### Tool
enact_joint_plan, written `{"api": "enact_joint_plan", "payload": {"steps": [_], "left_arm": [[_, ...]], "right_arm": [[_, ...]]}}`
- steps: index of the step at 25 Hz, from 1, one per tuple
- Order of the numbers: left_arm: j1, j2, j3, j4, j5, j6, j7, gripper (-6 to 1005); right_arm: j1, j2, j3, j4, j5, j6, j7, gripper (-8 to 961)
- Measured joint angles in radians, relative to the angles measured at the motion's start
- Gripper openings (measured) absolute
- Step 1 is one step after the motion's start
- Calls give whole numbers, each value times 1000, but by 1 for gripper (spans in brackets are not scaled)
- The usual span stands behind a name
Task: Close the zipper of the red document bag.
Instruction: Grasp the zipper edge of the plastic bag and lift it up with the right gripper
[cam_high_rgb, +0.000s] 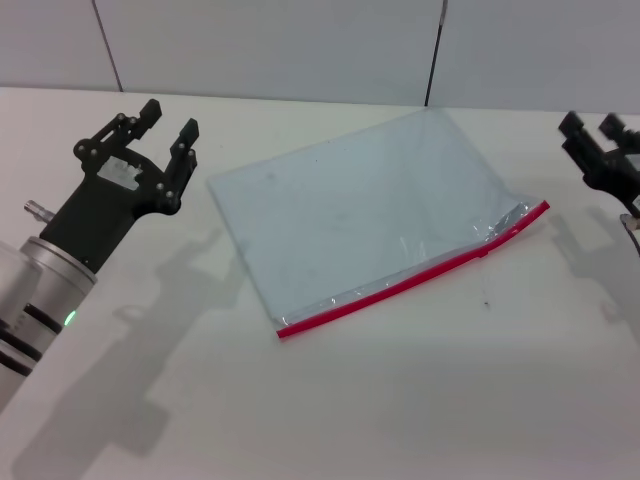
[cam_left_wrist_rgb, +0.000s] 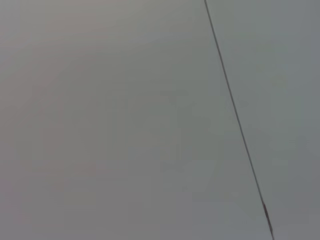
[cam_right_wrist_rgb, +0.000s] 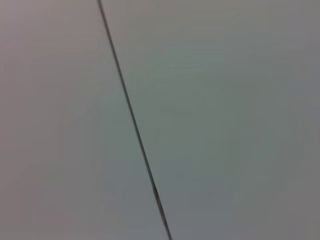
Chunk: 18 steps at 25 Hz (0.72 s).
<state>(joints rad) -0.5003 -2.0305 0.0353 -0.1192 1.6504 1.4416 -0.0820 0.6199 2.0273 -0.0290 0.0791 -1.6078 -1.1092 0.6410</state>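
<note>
1 red document bag (cam_high_rgb: 365, 205), 2 pincers apart

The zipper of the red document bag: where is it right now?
In the head view, the zipper runs along the near long edge of the red document bag, lying on the table between both raised grippers.

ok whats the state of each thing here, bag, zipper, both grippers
bag: flat on the table, untouched
zipper: along the near edge, seems gaping toward its right end
left gripper: open, empty, left of the bag
right gripper: open, empty, right of the bag
</note>
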Motion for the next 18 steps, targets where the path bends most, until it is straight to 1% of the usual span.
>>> {"api": "enact_joint_plan", "payload": {"steps": [4,8,11,13,18], "left_arm": [[1,-1,0,-10,0,0,15,435],[2,0,0,-10,0,0,16,435],[2,0,0,-10,0,0,16,436],[1,0,0,-10,0,0,16,436],[1,0,0,-10,0,0,17,436]], "right_arm": [[24,-1,-115,-100,-42,77,231,630],[36,-3,-188,-194,-161,120,485,630],[45,-4,-209,-245,-261,153,630,630],[53,-4,-211,-259,-311,191,687,630],[71,-4,-212,-264,-377,262,755,631]]}}
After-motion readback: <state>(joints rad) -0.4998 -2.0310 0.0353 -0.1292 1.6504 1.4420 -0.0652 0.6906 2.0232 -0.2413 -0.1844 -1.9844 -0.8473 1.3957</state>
